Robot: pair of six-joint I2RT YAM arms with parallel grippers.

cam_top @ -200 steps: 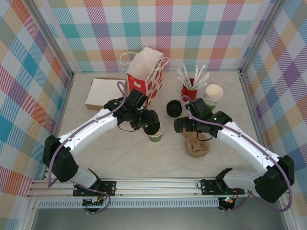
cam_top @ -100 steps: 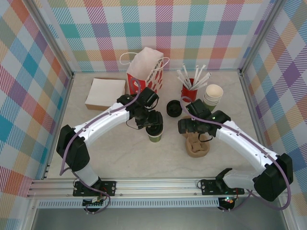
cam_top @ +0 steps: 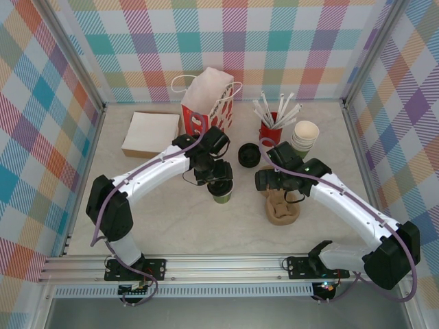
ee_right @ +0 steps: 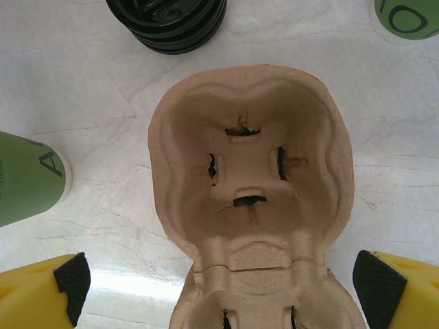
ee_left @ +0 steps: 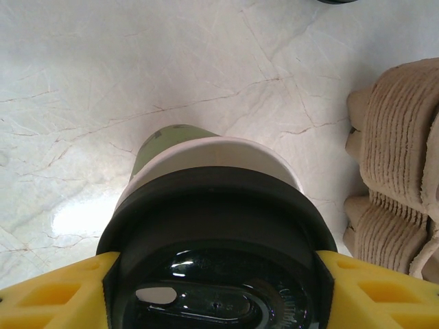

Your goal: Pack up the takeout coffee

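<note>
Pinches the coffee (ee_left: 171, 140) by its lid (ee_left: 212, 226) with the left gripper (ee_left: 216, 284); keeps the right gripper (ee_right: 223, 279) spread above the carrier (ee_right: 250, 171). Likely light and crushable (paper wall), so best taken at the stiff rim.

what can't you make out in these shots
- Left wrist: the lid is cut off by the bottom edge, and it is unclear whether it is fully seated on the cup.
- Top view: the left gripper covers part of the lid.
- Right wrist: the carrier runs off the bottom edge.
- Top view: the bag hides its inside behind its own walls.
</note>
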